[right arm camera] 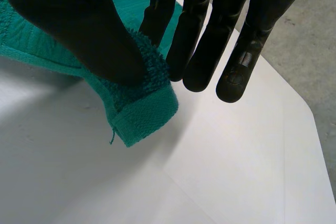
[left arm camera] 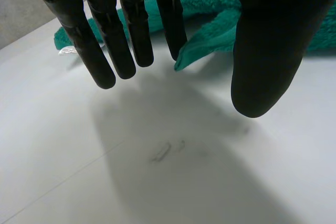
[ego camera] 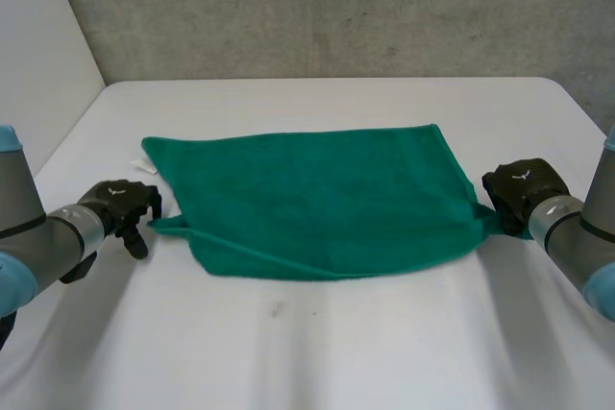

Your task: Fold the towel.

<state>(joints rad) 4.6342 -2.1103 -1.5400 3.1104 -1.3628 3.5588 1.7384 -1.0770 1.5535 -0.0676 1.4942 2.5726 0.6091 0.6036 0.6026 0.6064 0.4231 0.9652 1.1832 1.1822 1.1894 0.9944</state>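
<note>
A green towel (ego camera: pixel 317 204) lies on the white table (ego camera: pixel 317 352), folded once, its lower layer showing along the near edge. My right hand (ego camera: pixel 520 191) is at the towel's near right corner (right arm camera: pixel 144 114) and pinches it between thumb and a finger. My left hand (ego camera: pixel 123 205) hovers just left of the near left corner (left arm camera: pixel 191 56); its fingers (left arm camera: pixel 107 40) hang straight and apart from the thumb, with nothing between them and the cloth just beyond the fingertips.
A small white label (ego camera: pixel 144 163) sticks out at the towel's far left corner. A faint smudge (ego camera: pixel 277 311) marks the table in front of the towel. Grey walls rise behind the table's far edge and at the left.
</note>
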